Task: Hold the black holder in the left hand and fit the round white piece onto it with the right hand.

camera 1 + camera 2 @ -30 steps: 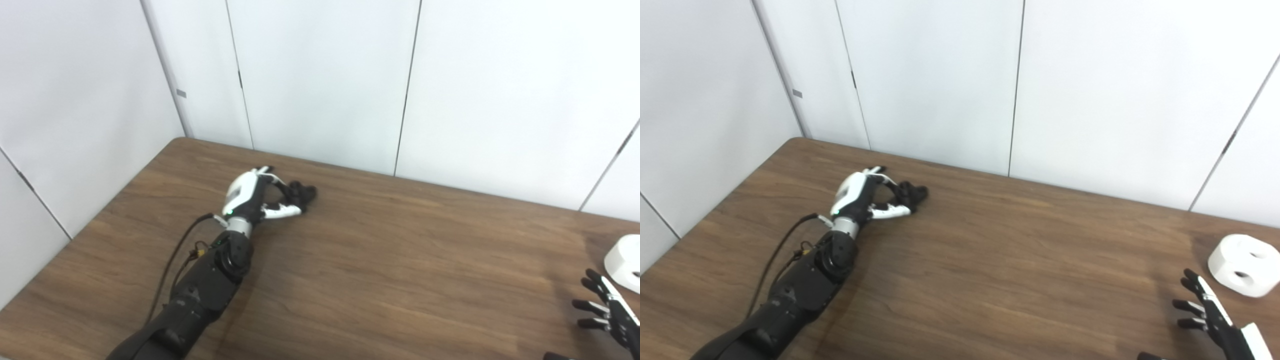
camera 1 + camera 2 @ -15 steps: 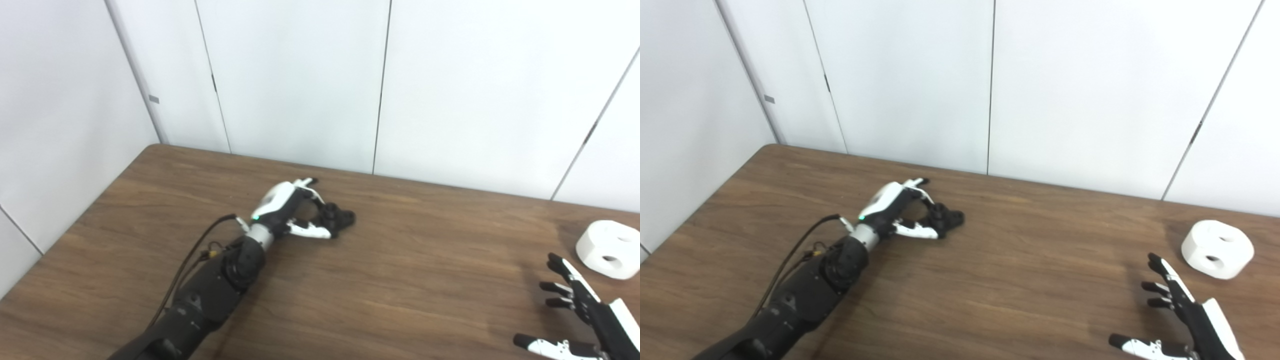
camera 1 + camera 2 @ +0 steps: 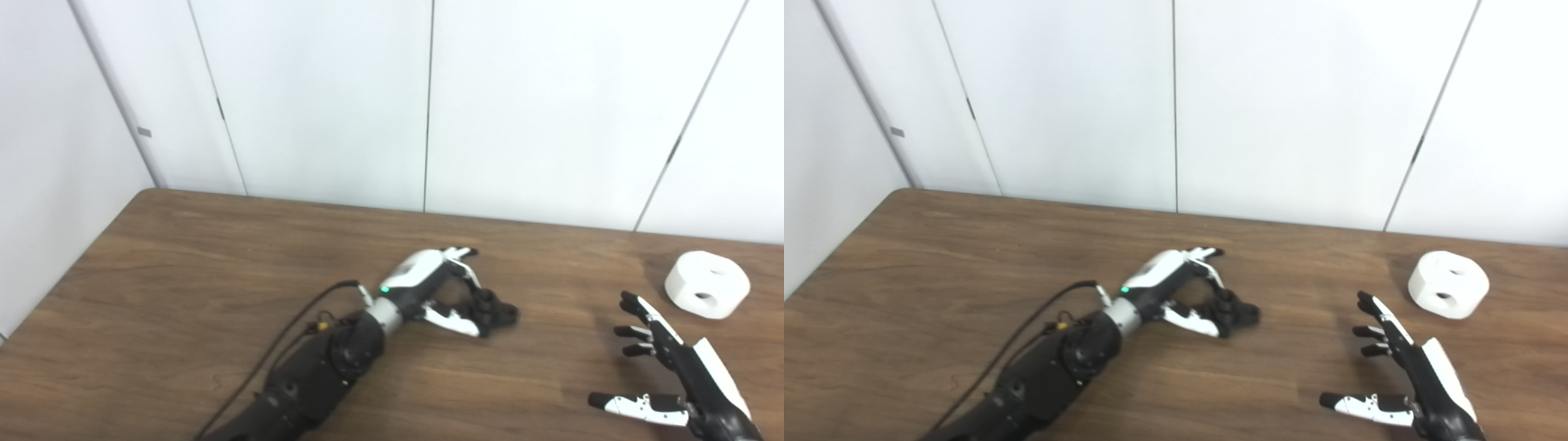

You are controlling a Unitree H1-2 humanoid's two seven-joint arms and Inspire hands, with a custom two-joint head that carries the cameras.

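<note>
The black holder point(image 3: 497, 313) lies low over the wooden table point(image 3: 184, 275), near its middle. My left hand point(image 3: 429, 285) is curled around it, thumb and fingers closed on its left end. The round white piece point(image 3: 707, 285), with two holes showing, sits on the table at the far right, also in the right eye view point(image 3: 1448, 285). My right hand point(image 3: 1409, 367) is open with fingers spread, in front of the white piece and to its left, apart from it.
White wall panels stand right behind the table's back edge. The table's left edge runs diagonally at the picture's left. A black cable point(image 3: 288, 331) runs along my left forearm.
The camera has swung to the right. My left hand has carried the black holder to the right, toward the table's middle. My right hand stays open near the white piece.
</note>
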